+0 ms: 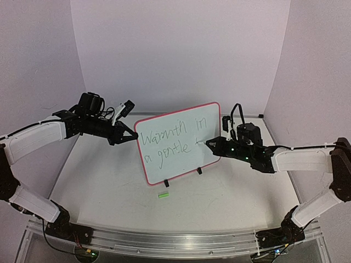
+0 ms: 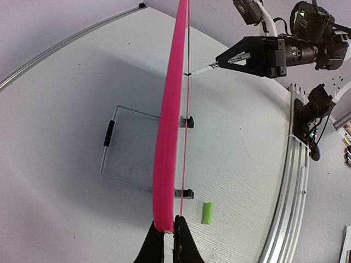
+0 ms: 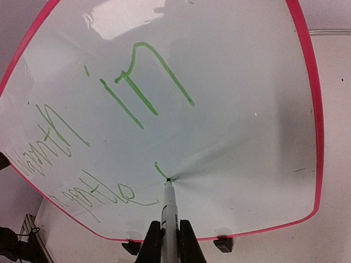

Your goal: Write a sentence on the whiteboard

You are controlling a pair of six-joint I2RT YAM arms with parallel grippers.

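The whiteboard (image 1: 164, 170) stands tilted on two black clip feet at mid-table; its red-pink frame (image 2: 170, 109) runs edge-on through the left wrist view. My left gripper (image 1: 131, 136) (image 2: 167, 227) is shut on the board's left edge. The sentence (image 1: 170, 139) (image 3: 137, 93) in green reads "Warmth in" above "a gentle", with a short fresh stroke after it. My right gripper (image 1: 211, 143) (image 3: 169, 230) is shut on a white marker (image 3: 169, 211), whose tip touches the white face (image 3: 247, 82) at the end of that stroke.
A small green marker cap (image 1: 163, 194) (image 2: 207, 212) lies on the table in front of the board. A thin wire stand (image 2: 126, 148) lies flat behind the board. An aluminium rail (image 1: 175, 241) runs along the near edge; walls enclose the back and sides.
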